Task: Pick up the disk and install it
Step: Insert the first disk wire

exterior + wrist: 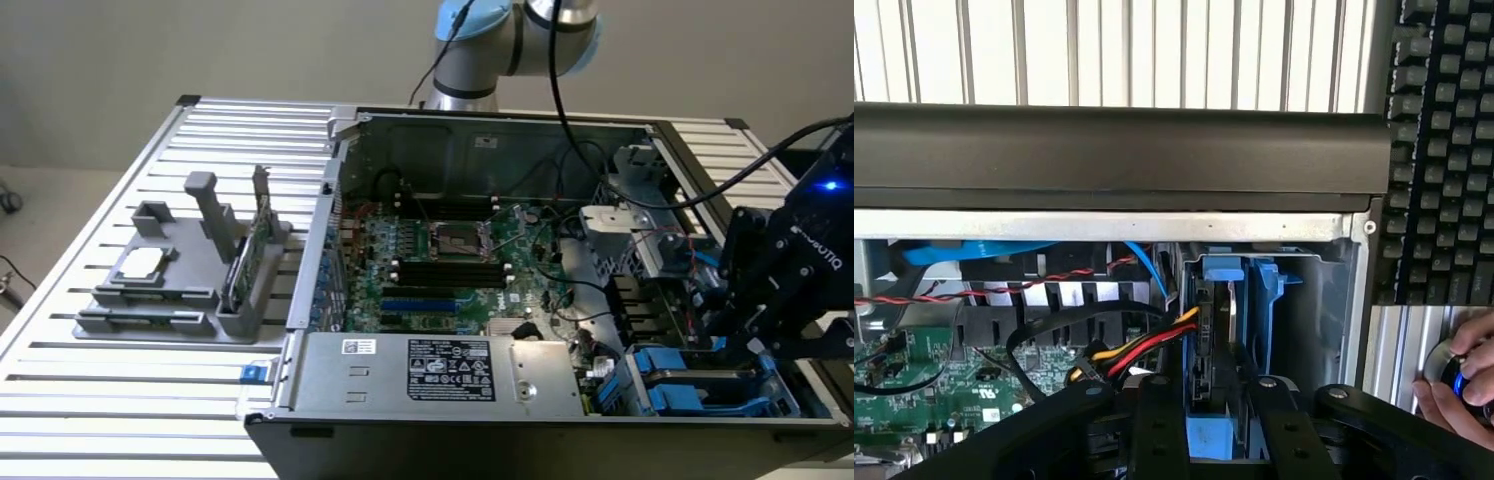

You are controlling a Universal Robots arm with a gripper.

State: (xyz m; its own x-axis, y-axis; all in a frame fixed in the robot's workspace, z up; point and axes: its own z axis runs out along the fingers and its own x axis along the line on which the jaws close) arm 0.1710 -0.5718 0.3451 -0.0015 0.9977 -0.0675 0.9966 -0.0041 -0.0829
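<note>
Directly ahead of the gripper, between its 2 fingers, stood the disk: on edge in its blue carrier, long axis running away from the wrist into the drive bay. Gripper state: jaws parted either side of the disk's near edge; contact with it could not be told. 1 arm only, low at the case's corner on the exterior view's right. Surface: slatted metal table. Room: tight, with bay wall just beside the carrier and a bundle of cables close on the other side. A person's hand rested outside the case near a keyboard.
</note>
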